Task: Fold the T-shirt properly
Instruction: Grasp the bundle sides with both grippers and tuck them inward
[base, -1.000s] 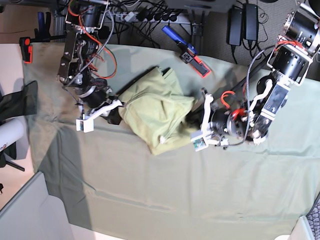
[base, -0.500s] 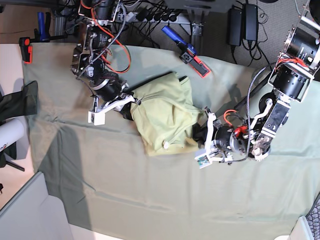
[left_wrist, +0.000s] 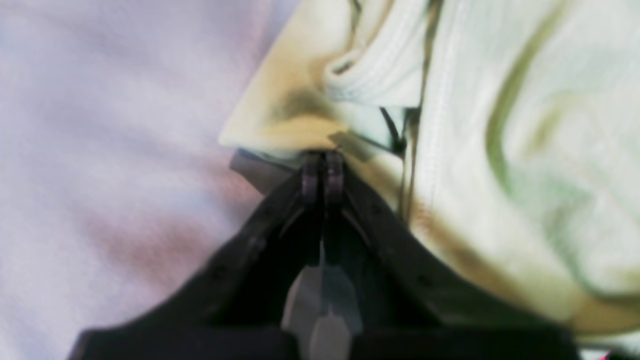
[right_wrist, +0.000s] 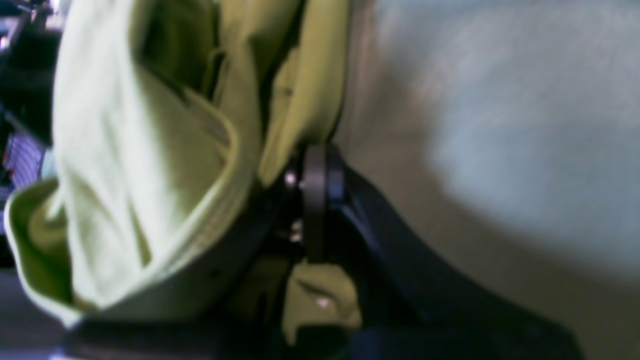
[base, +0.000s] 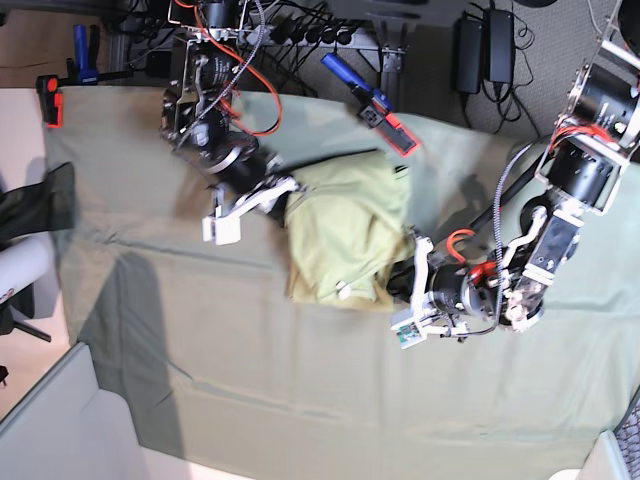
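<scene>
The pale yellow-green T-shirt lies bunched and crumpled in the middle of the base view. My right gripper, on that view's left, is shut on the shirt's left edge. My left gripper, on that view's right, is shut on its lower right edge. In the left wrist view the closed gripper pinches a fold of the T-shirt near a ribbed hem. The right wrist view shows the gripper clamped on hanging folds of the T-shirt.
A large grey-green sheet covers the table. A blue and red tool lies at the sheet's back edge. A red and black clamp sits far left, with a dark object below it. Power bricks and cables lie behind.
Both arms have carried the T-shirt rightward in the base view. The bundle has drawn narrower. The arm on the view's left has swung right; the other gripper has moved toward the view's bottom edge.
</scene>
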